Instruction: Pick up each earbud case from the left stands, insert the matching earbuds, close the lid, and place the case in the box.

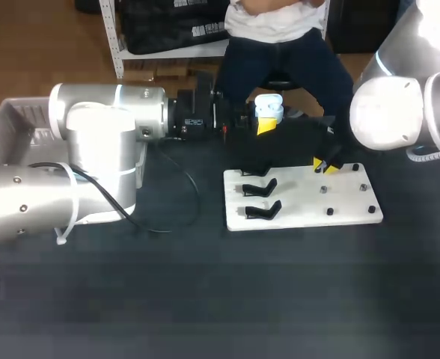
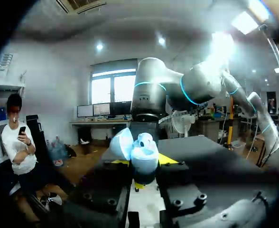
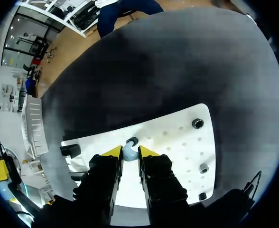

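My left gripper (image 1: pixel 266 125) holds a light blue earbud case (image 1: pixel 269 106) upright above the table's far edge. In the left wrist view the case (image 2: pixel 144 159) sits between the yellow fingertips (image 2: pixel 169 159) with its lid (image 2: pixel 122 142) swung open. My right gripper (image 1: pixel 325 166) points down over the back of the white board (image 1: pixel 302 217). In the right wrist view its yellow tips press on both sides of a small pale earbud (image 3: pixel 128 154) at a peg on the board (image 3: pixel 177 137).
Three black stands (image 1: pixel 262 212) rise from the board's left part, and small black pegs (image 1: pixel 329 212) dot its right part. A white basket (image 1: pixel 10 127) stands at the far left of the dark table. A black cable (image 1: pixel 182 187) trails beside the left arm.
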Robot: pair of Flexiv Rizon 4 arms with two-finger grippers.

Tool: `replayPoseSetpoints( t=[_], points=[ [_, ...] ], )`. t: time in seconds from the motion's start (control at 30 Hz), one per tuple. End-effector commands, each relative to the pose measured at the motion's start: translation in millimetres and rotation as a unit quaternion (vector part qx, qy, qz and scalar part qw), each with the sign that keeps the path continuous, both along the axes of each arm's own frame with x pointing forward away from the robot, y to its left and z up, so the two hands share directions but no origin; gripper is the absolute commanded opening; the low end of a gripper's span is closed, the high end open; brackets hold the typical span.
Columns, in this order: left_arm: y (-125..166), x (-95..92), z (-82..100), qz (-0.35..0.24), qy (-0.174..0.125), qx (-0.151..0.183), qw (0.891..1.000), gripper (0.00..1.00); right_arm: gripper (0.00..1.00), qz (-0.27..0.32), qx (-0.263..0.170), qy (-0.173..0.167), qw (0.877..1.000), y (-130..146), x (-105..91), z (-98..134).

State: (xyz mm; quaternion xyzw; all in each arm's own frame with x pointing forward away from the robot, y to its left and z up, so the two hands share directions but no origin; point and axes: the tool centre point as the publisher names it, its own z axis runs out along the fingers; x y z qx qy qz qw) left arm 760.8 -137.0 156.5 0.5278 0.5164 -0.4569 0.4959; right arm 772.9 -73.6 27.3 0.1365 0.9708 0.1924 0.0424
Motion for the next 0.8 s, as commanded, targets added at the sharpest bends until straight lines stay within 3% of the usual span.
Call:
replayPoseSetpoints(
  t=[0.03,0.37,0.8],
  points=[
    [0.4,-1.5,-1.5,0.003,-0.003,-0.003,1.0,0.0,0.0,0.0,0.0,-0.004,1.0,-2.9,-6.3,12.2],
    [0.4,-1.5,-1.5,0.003,-0.003,-0.003,1.0,0.0,0.0,0.043,-0.007,-0.02,0.999,-7.0,-25.8,53.8],
    [0.4,-1.5,-1.5,0.003,-0.003,-0.003,1.0,0.0,0.0,0.187,-0.037,-0.041,0.981,-15.5,-82.0,117.1]
  ],
)
